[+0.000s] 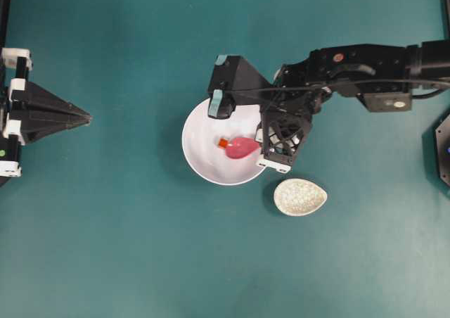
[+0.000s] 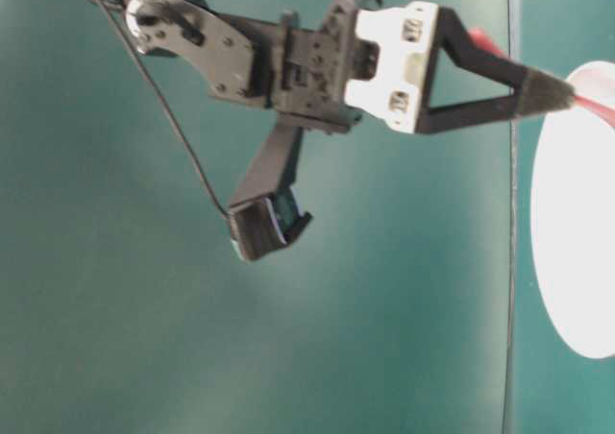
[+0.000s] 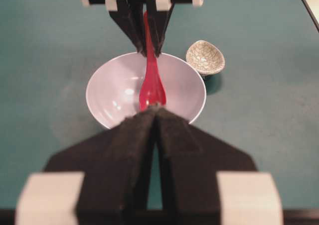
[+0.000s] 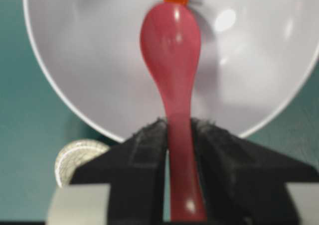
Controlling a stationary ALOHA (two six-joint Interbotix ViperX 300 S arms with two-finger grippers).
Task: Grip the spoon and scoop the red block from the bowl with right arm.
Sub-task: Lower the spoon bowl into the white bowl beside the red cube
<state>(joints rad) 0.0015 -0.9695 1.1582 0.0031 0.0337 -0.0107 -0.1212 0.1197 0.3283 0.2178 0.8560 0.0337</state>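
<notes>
A teal table (image 1: 105,247) fills the room's view, with two black robot arms over it. The right arm (image 1: 365,68) reaches in from the right edge toward the middle; the left arm sits parked at the left edge, well apart from everything. Near the centre sits a white bowl (image 1: 200,131), the biggest dish here, and just beside it, lower right, a small speckled cream dish (image 1: 301,196). The right gripper (image 4: 178,130) has its jaws pinched narrow on the handle of a glossy pink-red spoon (image 4: 171,41), holding it so the scoop hangs down inside the bowl. A tiny red-orange block (image 1: 223,143) lies in the bowl at the spoon's tip, seemingly touching it. The left gripper (image 3: 157,116) holds nothing, its pointed fingers pressed together. The spoon looks like light, stiff, slick plastic; a hold far up the handle, as here, gives reach, though it could twist in the pads if the scoop drags on the bowl. The block seems very light and likely to skid up the smooth wall rather than ride into the scoop.
</notes>
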